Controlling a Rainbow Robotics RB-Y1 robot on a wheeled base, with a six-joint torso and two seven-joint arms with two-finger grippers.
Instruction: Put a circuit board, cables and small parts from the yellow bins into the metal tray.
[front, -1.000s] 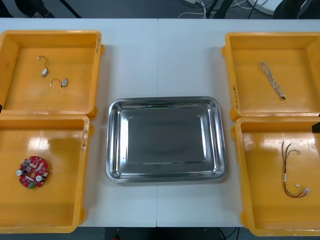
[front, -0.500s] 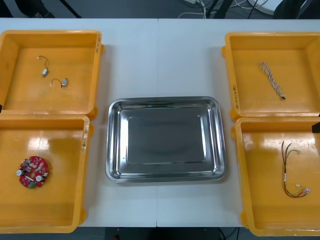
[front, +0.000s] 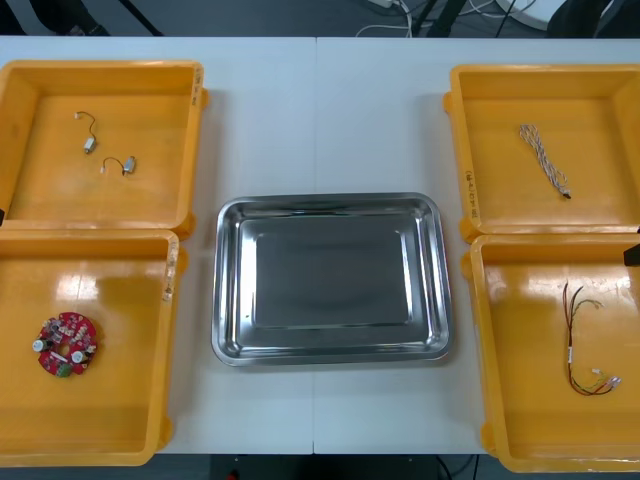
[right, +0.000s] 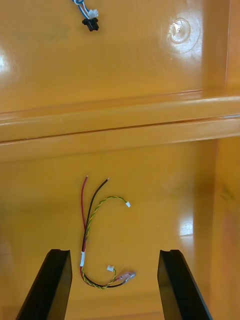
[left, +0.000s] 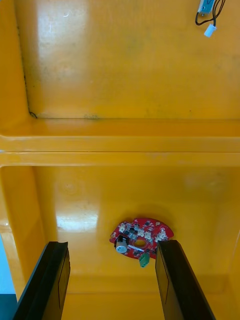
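Observation:
The bare, shiny metal tray (front: 331, 203) sits mid-table with nothing in it. A round red circuit board (front: 67, 344) lies in the near left yellow bin (front: 100, 430). My left gripper (left: 112, 244) hovers open above that bin, the circuit board (left: 141, 237) lying just ahead between its fingers. The red and yellow cable (front: 582, 352) lies in the near right bin (front: 520, 400). My right gripper (right: 114, 252) is open over it, the red and yellow cable (right: 94, 230) spread between its fingers. Neither gripper holds anything.
Two small metal parts (front: 90, 145) with short wires rest in the far left bin (front: 150, 200). A twisted blue and white cable (front: 545, 160) lies in the far right bin (front: 480, 150). Bin walls (left: 120, 145) stand ahead of both grippers.

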